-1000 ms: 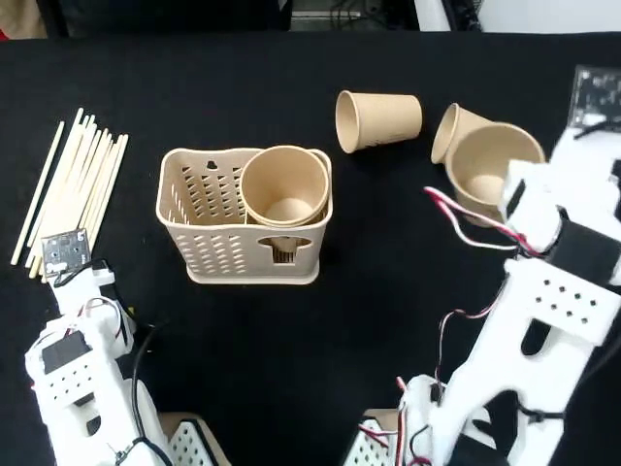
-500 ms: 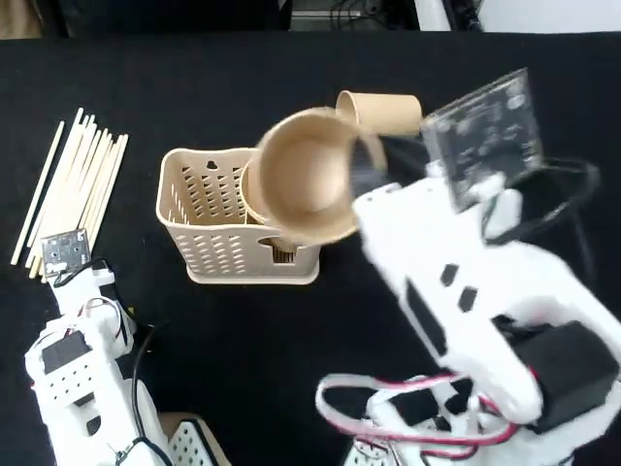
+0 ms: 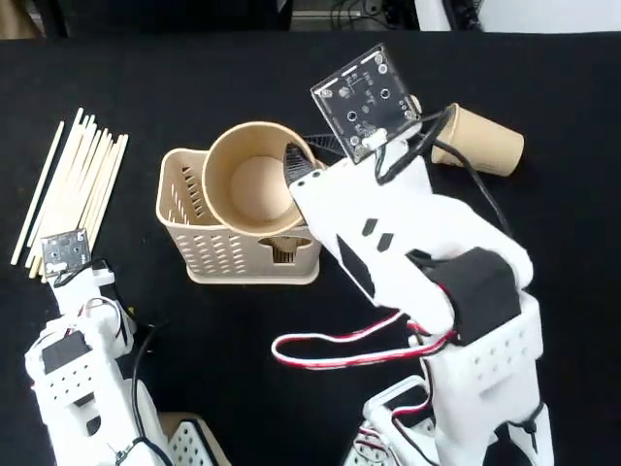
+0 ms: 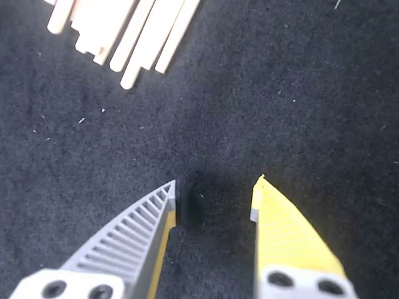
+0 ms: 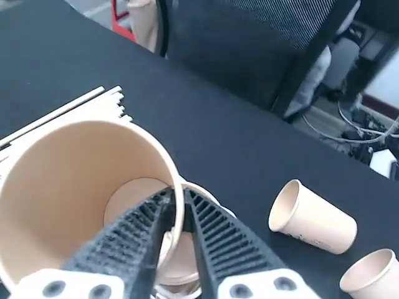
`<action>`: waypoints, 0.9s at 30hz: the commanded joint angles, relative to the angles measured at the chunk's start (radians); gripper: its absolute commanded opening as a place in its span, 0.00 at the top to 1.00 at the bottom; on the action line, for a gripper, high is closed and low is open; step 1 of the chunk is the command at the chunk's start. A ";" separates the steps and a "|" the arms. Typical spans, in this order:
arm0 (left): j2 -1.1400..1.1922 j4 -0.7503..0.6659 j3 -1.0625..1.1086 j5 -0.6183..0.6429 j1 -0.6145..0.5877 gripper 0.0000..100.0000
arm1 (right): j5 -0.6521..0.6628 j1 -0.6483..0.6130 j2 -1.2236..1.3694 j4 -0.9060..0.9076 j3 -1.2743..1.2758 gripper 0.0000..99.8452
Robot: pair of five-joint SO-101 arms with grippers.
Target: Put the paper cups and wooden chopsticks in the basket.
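At the far left the wooden chopsticks lie loose on the table. Our left gripper hangs just beside their near ends, jaws half open and empty. A careless close there could scatter them.

In the middle, the right gripper pinches one wall of a paper cup, held tilted above the basket. We judge that so thin a grip may let the cup twist or slip. Released at a tilt, it could jam on the cup already inside or tip the basket.

To the right, two spare cups lie on their sides and could roll if the arm brushes them.
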 commanded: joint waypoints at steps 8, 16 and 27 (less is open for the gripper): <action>-0.012 -0.014 -0.004 -0.006 0.010 0.80 | -0.006 0.135 0.001 -0.140 0.140 0.99; -0.012 -0.014 -0.004 -0.006 0.012 0.80 | -0.006 0.132 0.004 -0.146 0.216 0.93; -0.012 -0.014 -0.004 -0.006 0.010 0.80 | -0.172 0.138 -0.002 -0.120 0.217 0.73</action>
